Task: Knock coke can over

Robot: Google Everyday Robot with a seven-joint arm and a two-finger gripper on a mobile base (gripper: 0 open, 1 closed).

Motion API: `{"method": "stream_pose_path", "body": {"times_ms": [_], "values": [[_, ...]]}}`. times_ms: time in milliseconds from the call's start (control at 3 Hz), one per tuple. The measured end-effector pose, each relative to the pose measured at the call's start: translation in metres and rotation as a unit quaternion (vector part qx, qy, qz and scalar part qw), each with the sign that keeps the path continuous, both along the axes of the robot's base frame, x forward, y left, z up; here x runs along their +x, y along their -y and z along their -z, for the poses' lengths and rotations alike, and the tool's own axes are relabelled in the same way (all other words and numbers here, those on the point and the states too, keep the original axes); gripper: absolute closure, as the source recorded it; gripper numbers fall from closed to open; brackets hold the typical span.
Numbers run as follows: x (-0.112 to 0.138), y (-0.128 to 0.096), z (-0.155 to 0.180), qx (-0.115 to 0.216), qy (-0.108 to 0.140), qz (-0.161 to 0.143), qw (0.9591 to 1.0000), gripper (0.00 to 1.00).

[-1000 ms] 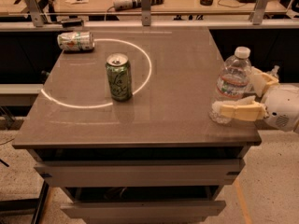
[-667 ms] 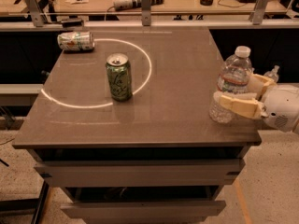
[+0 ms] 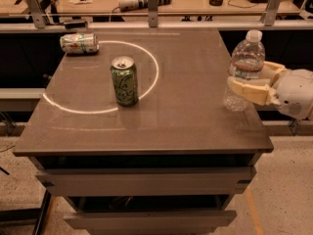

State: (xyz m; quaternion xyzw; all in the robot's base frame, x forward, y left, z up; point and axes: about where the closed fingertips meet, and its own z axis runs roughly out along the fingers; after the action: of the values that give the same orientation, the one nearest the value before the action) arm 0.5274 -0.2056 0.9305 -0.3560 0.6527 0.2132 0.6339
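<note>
No coke can shows in this view. A green can [image 3: 123,81] stands upright in the middle of the table, on the white ring. Lying on its side at the back left corner is a silver can [image 3: 79,42] with red and green marks. A clear water bottle [image 3: 246,58] with a white cap is held up at the right edge. My gripper [image 3: 247,78] reaches in from the right, closing, with one tan finger in front of the bottle's lower part and the other behind it.
The grey table [image 3: 186,116] carries a white ring [image 3: 152,77] painted on its left half. A workbench [image 3: 195,4] with cables and tools runs along the back, behind metal posts. Below the tabletop are drawers.
My gripper has narrowed and risen a little, so its fingers now hold the water bottle. Both cans have stayed put, but the bottle has moved up with my gripper.
</note>
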Motion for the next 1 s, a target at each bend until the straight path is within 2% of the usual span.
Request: {"method": "stream_pose_path", "body": {"times_ms": [333,667,1000], "values": [[0.034,0.000,-0.029,-0.043,0.021,-0.017,0.9987,1.00],[0.076,-0.010,-0.061,-0.068,0.052,-0.037,0.9957,1.00],[0.107,-0.034,-0.082,-0.051,0.078,-0.062,0.9937,1.00]]}}
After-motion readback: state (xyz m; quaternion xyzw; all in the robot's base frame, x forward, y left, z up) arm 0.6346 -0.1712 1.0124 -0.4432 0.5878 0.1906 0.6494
